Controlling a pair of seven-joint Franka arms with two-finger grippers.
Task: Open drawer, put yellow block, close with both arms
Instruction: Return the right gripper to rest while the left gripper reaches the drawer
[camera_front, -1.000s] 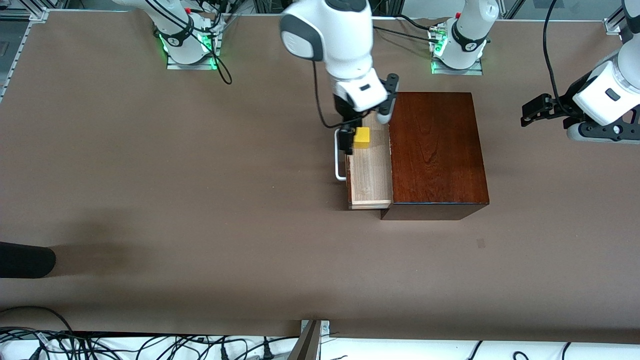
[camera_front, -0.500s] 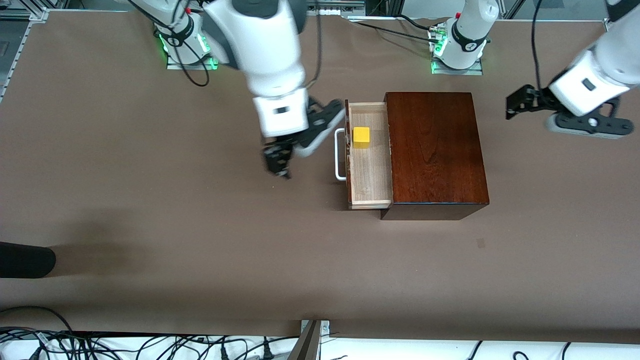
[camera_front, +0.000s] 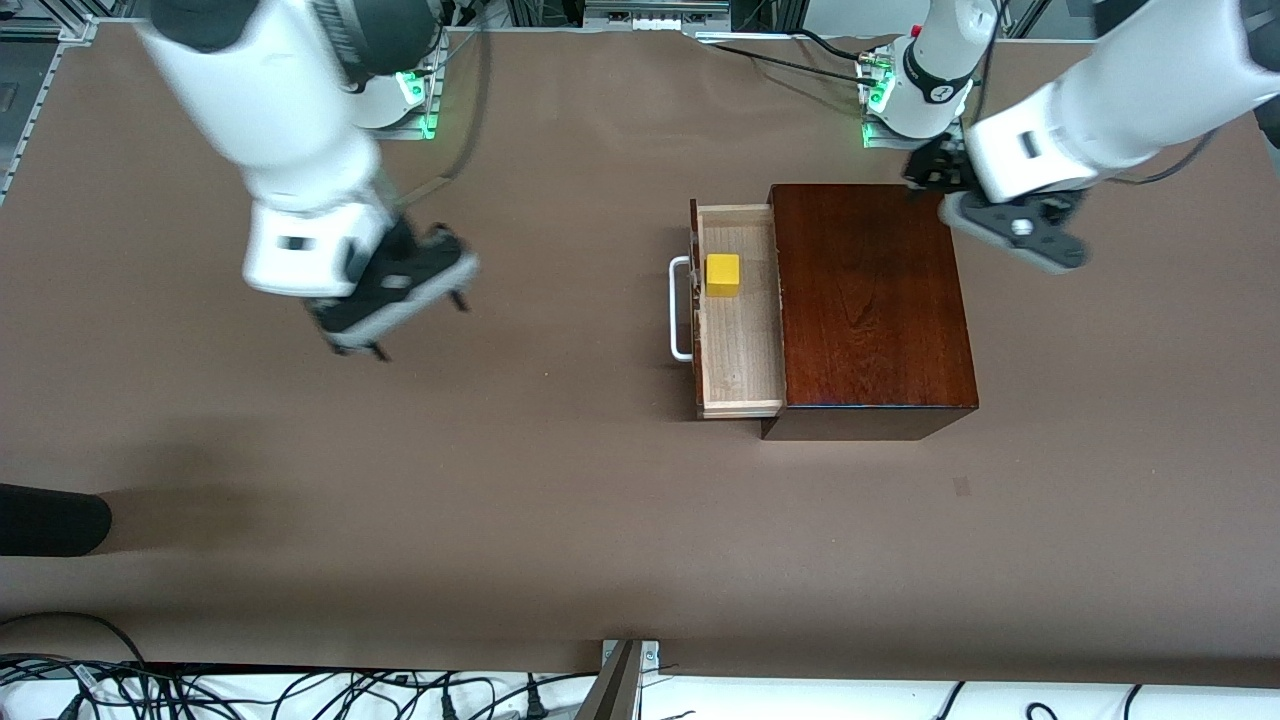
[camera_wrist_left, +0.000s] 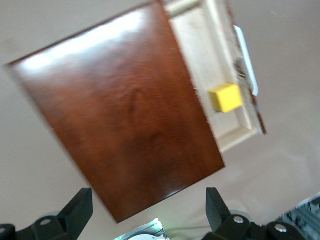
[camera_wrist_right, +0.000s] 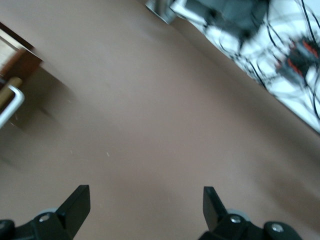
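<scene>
The block (camera_front: 723, 274) is seen lying in the drawer (camera_front: 740, 340), on its pale floor in the part farther from the front camera, close to the drawer's dark front; it is also shown in the left wrist view (camera_wrist_left: 226, 97), resting there with nothing touching it. The drawer is pulled out of the box (camera_front: 870, 300) toward the right arm's end of the table, and its white handle (camera_front: 680, 310) is carried on that outer face; a bit of the handle (camera_wrist_right: 10, 107) is caught at the edge of the right wrist view. The box is set on the brown table (camera_front: 560, 480), its glossy top bare. The left gripper (camera_front: 925, 170) is held in the air over the box's corner nearest the left arm's base, and its fingers (camera_wrist_left: 80, 207) are spread wide apart with nothing between them. The right gripper (camera_front: 385, 330) is held over bare table, well apart from the drawer toward the right arm's end; its fingers (camera_wrist_right: 77, 200) are likewise parted and empty.
</scene>
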